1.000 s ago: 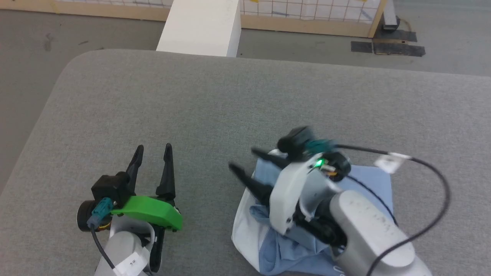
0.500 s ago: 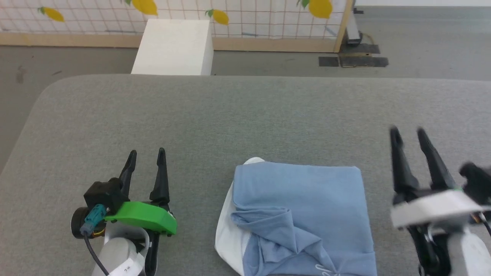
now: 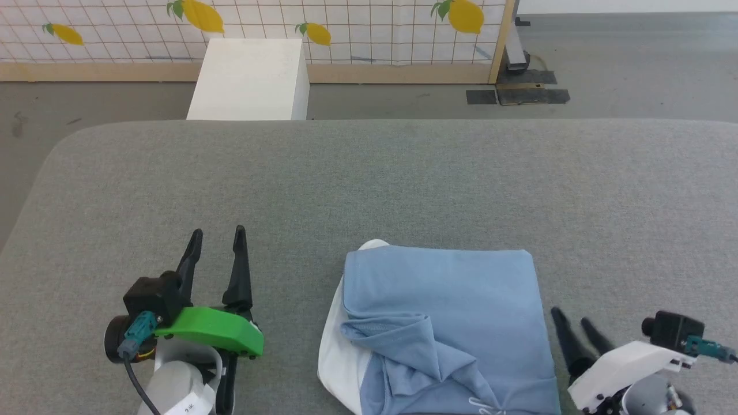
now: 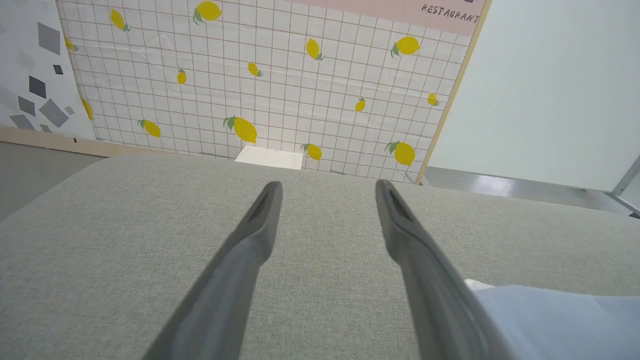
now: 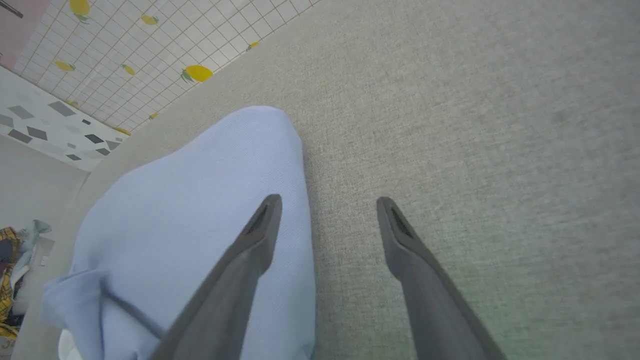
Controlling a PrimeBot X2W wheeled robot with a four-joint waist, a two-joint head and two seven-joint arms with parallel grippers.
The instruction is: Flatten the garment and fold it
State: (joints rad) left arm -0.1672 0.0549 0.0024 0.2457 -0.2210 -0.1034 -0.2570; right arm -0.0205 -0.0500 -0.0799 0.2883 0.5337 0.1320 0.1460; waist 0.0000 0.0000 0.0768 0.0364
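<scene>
The garment (image 3: pixel 444 311), a light blue shirt folded into a rough square, lies on the grey table near its front edge, with white fabric showing along its left side and a loose crumpled flap at its lower left. In the left wrist view the garment (image 4: pixel 555 320) is at the lower right, and the right wrist view has the garment (image 5: pixel 190 220) at the left. My left gripper (image 3: pixel 218 234) rests open and empty to the garment's left. My right gripper (image 3: pixel 572 316) stands open and empty just off the garment's right edge, its left finger over the cloth's border in the right wrist view.
The grey padded table (image 3: pixel 369 184) stretches bare behind and to both sides of the garment. Beyond its far edge stand a white box (image 3: pixel 248 78) and a lemon-patterned tiled wall panel (image 3: pixel 346 23) on a grey floor.
My right gripper has left the top of the garment, swung out to the right, then dropped back low beside the garment's right edge. The camera has tilted up. The left gripper stayed put.
</scene>
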